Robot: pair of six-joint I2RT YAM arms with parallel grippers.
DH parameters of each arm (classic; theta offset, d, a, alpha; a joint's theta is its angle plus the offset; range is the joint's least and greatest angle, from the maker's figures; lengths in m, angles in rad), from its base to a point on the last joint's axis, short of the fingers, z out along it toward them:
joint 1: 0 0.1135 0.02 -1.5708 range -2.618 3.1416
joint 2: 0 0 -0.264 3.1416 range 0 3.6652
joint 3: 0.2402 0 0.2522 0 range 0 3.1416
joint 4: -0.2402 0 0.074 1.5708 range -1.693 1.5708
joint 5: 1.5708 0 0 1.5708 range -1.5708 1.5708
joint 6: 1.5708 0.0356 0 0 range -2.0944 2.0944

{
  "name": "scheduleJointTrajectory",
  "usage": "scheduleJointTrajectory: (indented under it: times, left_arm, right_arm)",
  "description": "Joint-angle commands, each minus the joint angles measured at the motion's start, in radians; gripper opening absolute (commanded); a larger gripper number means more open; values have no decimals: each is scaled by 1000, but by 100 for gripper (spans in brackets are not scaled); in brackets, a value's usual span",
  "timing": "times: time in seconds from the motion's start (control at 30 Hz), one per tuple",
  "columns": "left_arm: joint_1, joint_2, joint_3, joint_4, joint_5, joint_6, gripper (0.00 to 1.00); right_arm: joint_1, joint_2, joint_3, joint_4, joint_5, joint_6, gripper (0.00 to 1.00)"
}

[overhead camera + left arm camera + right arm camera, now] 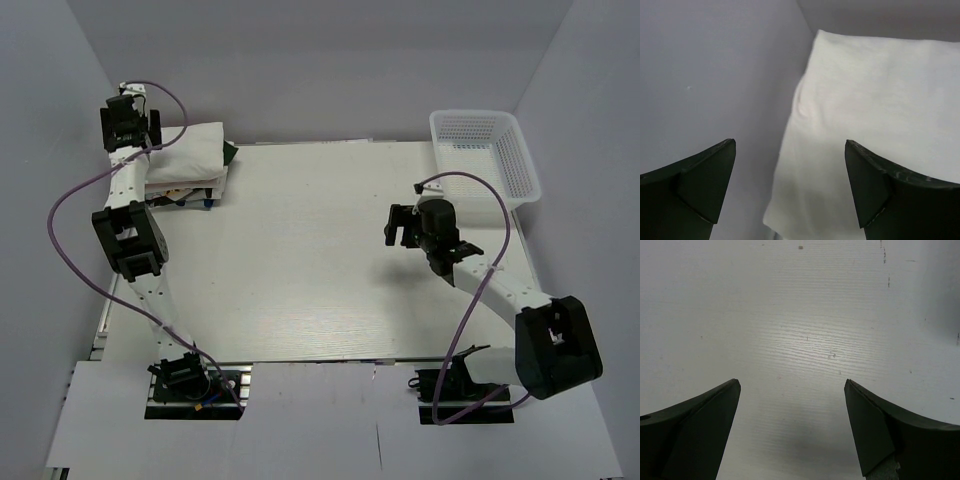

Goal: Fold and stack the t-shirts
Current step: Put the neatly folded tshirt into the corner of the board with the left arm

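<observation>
Pale grey walls point(300, 60) close in a white wood-grain table point(320, 270), where two robot arms work at folding and stacking t-shirts. The stack of folded cloth t-shirts point(190, 150) sits in the table's far-left corner, tight against the wall, likely so the middle of the table is left free for folding. Its top layer, a cream-white folded shirt point(875, 100), lies smooth and plump with rounded edges and only faint creases. Thinner layers show beneath it, and a dark green scrap point(229, 153) pokes out on the side facing the table's centre.

The left gripper point(790, 145) hangs above the stack's wall-side edge, jaws spread wide and holding nothing, one finger over the wall and the other over the cloth. By the look of it, it has let go of a placed shirt.

The right gripper point(792, 382) is likewise released and empty. It hovers over bare boards on the table's right half, near the white plastic mesh basket point(520, 175) at the far-right corner, still moving. No unfolded shirt shows on the table, so the job looks close to finished.
</observation>
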Motion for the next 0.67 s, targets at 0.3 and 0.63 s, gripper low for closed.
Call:
scheduleJointTrajectory:
  times: [0.3, 0.63]
  left_arm:
    - [-88, -514, -400, -25, 459, -555, 100]
    - [-164, -1230, -1312, 345, 605, -817, 100]
  right_arm:
    - [-1, -324, -148, 47, -30, 82, 90]
    - [-4, -526, -329, 123, -51, 136, 90]
